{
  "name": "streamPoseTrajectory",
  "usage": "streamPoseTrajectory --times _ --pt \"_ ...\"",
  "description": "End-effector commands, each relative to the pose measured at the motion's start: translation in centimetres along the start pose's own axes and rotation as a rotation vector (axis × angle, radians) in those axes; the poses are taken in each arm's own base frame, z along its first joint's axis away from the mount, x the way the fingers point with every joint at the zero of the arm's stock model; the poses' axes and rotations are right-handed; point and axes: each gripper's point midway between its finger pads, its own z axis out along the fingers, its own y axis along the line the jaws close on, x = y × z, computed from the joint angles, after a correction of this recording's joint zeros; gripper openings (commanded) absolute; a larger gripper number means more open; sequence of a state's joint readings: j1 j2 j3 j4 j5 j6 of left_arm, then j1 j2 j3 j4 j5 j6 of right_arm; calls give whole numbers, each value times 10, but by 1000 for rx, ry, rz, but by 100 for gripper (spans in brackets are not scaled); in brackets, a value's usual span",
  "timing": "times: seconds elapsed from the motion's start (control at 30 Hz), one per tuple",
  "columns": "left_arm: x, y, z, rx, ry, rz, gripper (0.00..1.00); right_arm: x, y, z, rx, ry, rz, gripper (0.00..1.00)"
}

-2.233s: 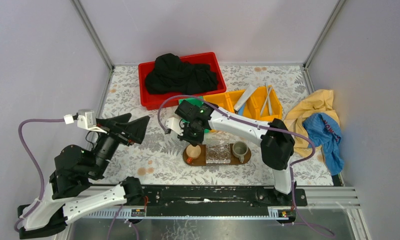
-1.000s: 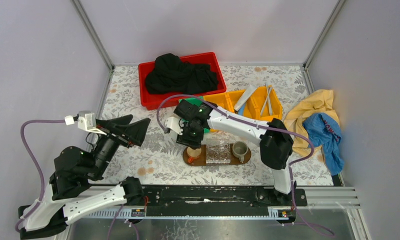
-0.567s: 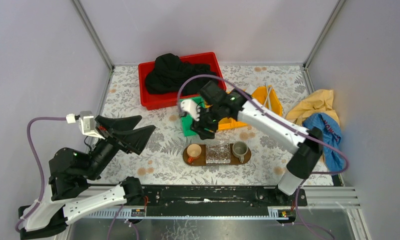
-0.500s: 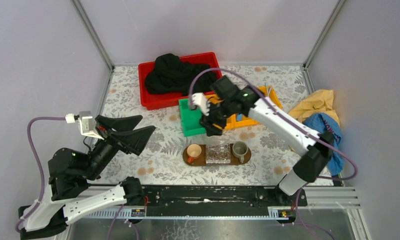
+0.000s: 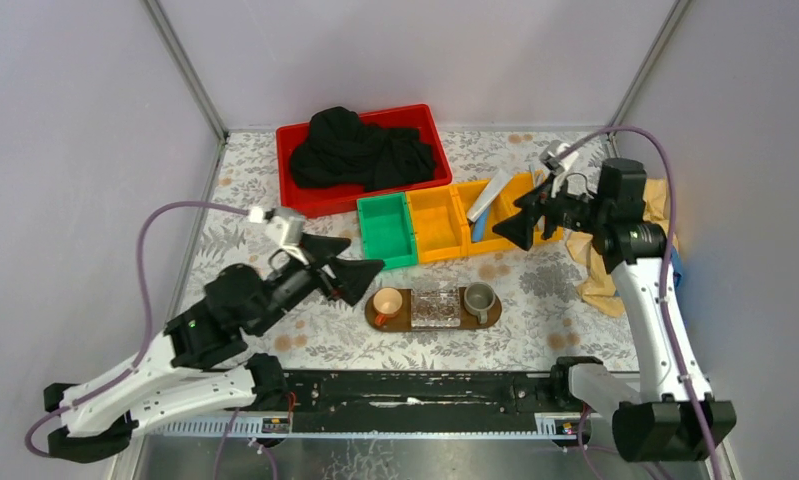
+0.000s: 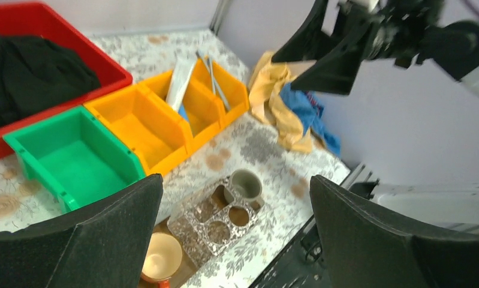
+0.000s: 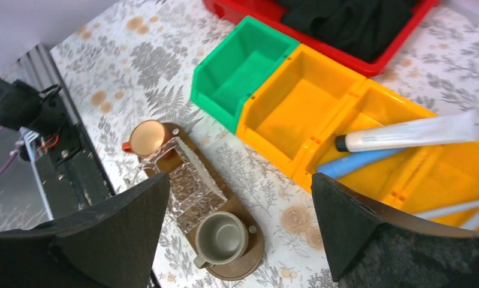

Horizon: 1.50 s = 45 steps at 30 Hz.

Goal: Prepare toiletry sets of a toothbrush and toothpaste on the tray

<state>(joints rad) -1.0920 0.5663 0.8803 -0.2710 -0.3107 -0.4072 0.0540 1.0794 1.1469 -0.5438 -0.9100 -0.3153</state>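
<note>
The tray [image 5: 495, 312] is a dark-brown oval board near the table's front. Two toothpaste tubes lie in a yellow bin [image 7: 368, 108]: a silvery-white tube [image 7: 410, 133] [image 5: 490, 195] over a blue tube [image 7: 359, 162]. Two thin pale toothbrush sticks [image 6: 216, 81] [image 7: 458, 210] lie in the bin beside it. My left gripper [image 5: 360, 262] [image 6: 235, 180] hangs open and empty just left of the tray. My right gripper [image 5: 520, 215] [image 7: 240, 177] is open and empty above the right yellow bins, hiding the toothbrushes in the top view.
On the tray stand an orange cup [image 5: 386, 303], a clear ribbed box [image 5: 436, 305] and a grey cup [image 5: 478, 297]. A green bin [image 5: 386, 228] adjoins the yellow bins. A red bin with black cloth [image 5: 360, 150] sits behind. Yellow and blue cloths [image 5: 635, 240] lie at the right.
My right arm has left the tray's left end and swung up and right to the yellow bins, its jaws widening. My left arm has reached right, toward the tray.
</note>
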Motion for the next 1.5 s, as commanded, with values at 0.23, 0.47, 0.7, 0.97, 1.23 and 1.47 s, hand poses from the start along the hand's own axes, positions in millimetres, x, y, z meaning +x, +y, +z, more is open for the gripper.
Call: streamPoseTrajectory --times 0.23,0.47,0.7,0.97,1.23,1.47 --pt "3 -16 42 48 81 219 100 -50 -38 -25 124 -183 72 100" --pt "1 15 56 6 119 290 100 -56 -59 -17 119 -135 86 99" --pt "26 74 67 -83 173 284 100 -44 -93 -16 150 -139 174 100" --pt "66 119 68 -184 240 300 100 -36 -125 0 156 -114 246 99" --pt "69 132 60 -238 240 327 100 -31 -162 19 216 -92 286 93" --pt "68 133 60 -232 237 325 100 -8 -172 56 285 23 322 77"
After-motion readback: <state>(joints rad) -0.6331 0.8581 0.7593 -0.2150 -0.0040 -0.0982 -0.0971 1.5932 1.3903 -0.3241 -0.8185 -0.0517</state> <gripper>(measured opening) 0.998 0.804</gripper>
